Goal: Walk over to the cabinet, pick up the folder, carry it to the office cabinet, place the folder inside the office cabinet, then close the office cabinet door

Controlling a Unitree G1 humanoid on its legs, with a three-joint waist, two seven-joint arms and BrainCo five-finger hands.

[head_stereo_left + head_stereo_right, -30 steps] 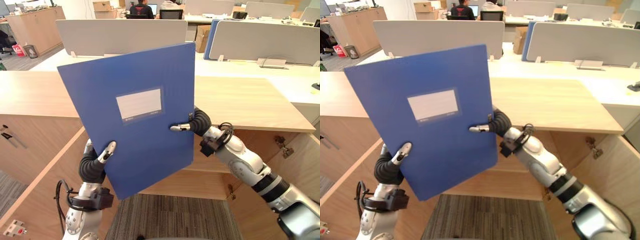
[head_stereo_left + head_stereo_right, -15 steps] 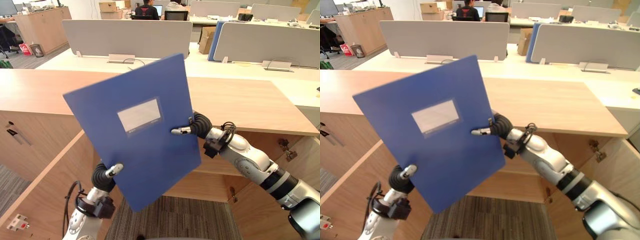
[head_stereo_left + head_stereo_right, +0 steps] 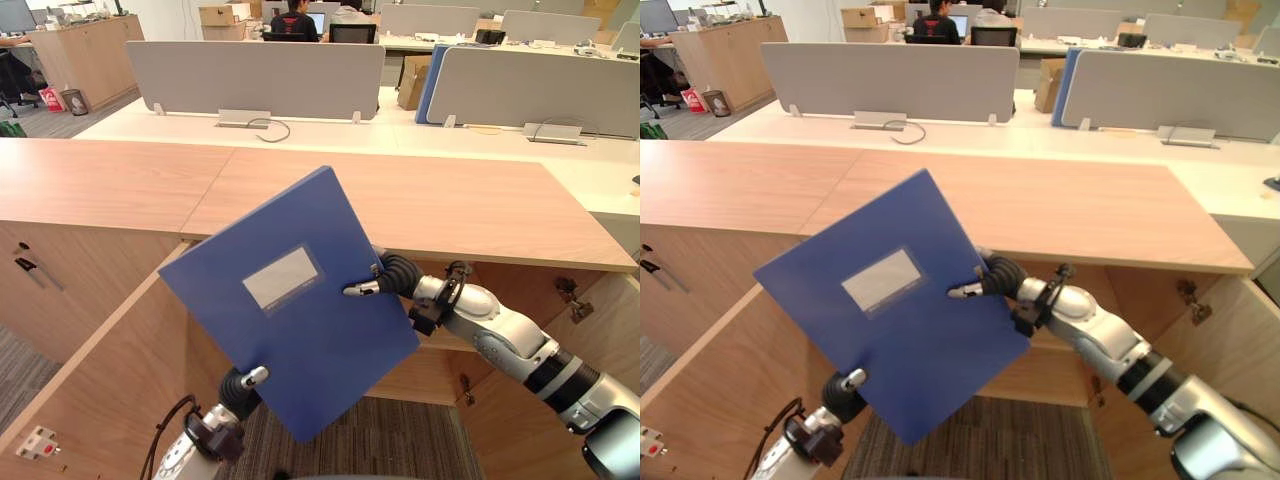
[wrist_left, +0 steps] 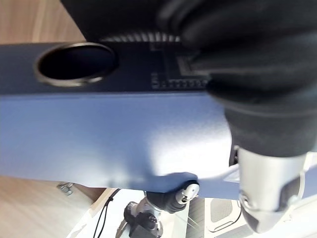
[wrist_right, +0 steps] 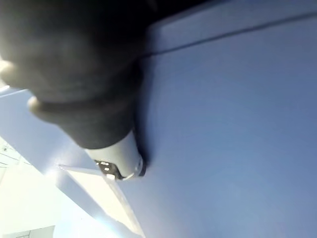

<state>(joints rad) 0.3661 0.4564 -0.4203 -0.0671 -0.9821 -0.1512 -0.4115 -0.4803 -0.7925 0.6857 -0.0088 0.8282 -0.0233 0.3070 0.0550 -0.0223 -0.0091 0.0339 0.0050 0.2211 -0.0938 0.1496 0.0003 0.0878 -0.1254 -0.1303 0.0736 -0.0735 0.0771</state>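
folder [image 3: 300,330]: tilted, two-handed, presumably for stability | left hand [image 3: 245,383]: pinching lower edge, bearing weight | right hand [image 3: 385,278]: thumb clamped on side edge, steering | cabinet [image 3: 470,210]: open, insertion pending

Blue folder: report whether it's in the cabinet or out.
Out. The blue folder is tilted in front of the open cabinet, left hand pinching its lower edge, right hand its side.

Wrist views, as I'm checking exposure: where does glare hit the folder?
Right wrist view: a washed-out bright patch beside the right hand's thumb on the folder. Left wrist view: a pale sheen across the folder's face, by the left hand. Left eye view: folder evenly lit, no glare.
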